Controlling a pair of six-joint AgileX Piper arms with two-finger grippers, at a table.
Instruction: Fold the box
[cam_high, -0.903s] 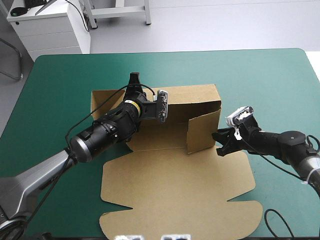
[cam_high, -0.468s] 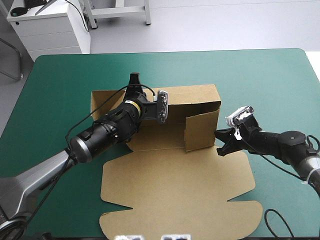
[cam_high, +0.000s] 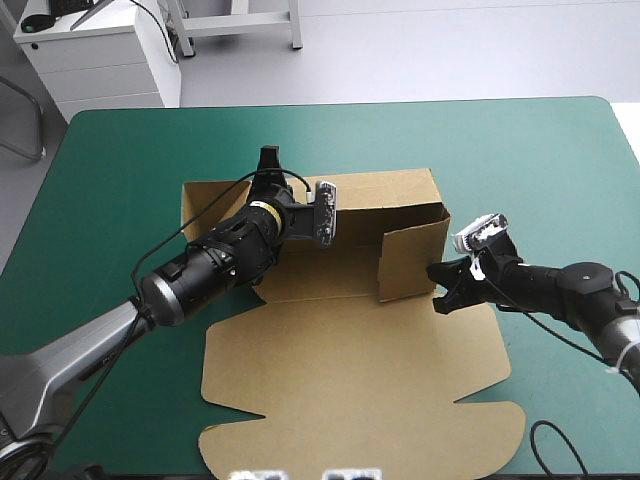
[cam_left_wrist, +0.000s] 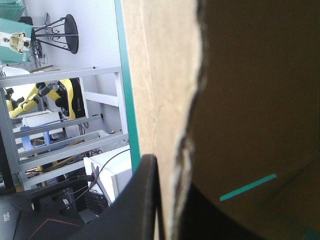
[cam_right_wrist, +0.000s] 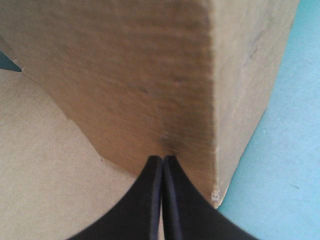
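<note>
Item: brown box (cam_high: 350, 370), part-formed, at the middle of the teal-green table (cam_high: 120, 150). Done so far: far wall (cam_high: 385, 190) raised along the side toward the table's far edge; short right-hand flap (cam_high: 410, 262) raised and turned inward, upright at the right end of that wall. Left to do, by judgement: lid panel (cam_high: 350, 420) with scalloped edges, flat toward the table's near edge; no near wall raised, nothing visibly tucked; left end of the box partly hidden behind the arm (state there not to be told). Clamped on the top edge of the far wall, toward its left end: left gripper (cam_high: 266, 168), one black finger outside, the other inside, board pinched between. Pressed against the outer foot of the right-hand flap, at its corner: right gripper (cam_high: 440, 285), fingers together in a single point, holding nothing. Estimated progress: early, well under half, with most walls and all tucking outstanding.
</note>
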